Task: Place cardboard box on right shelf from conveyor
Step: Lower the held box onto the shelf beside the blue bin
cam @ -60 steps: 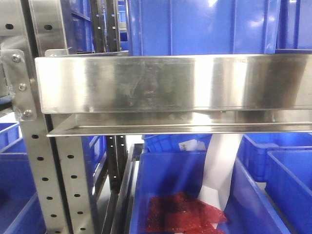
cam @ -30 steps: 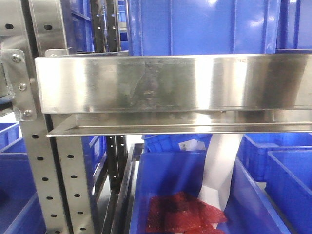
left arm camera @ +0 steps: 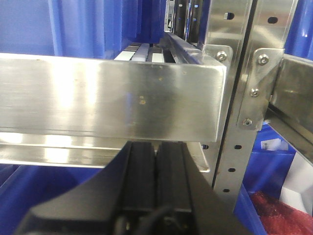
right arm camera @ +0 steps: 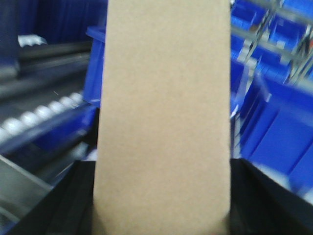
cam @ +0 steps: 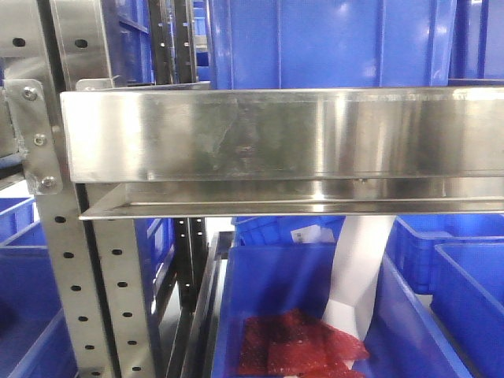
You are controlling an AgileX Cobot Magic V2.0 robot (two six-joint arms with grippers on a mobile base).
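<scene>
The cardboard box stands upright in the right gripper. Its black fingers press against the box's two lower sides, and it fills the middle of the blurred right wrist view. It is off the conveyor but not on the right shelf; blue bins lie behind it, and the front view shows no box above the steel lip.

Against the front view of half a second ago, the lip and the perforated upright sit a touch further right. This suggests the base is still creeping into line (a small correction, not a reach), so the placing probably hasn't begun.

The left gripper has its fingers pressed together on nothing, just under another steel lip.

A large blue bin stands on the shelf, its contents hidden. The bin below holds red packets and a white sheet.
</scene>
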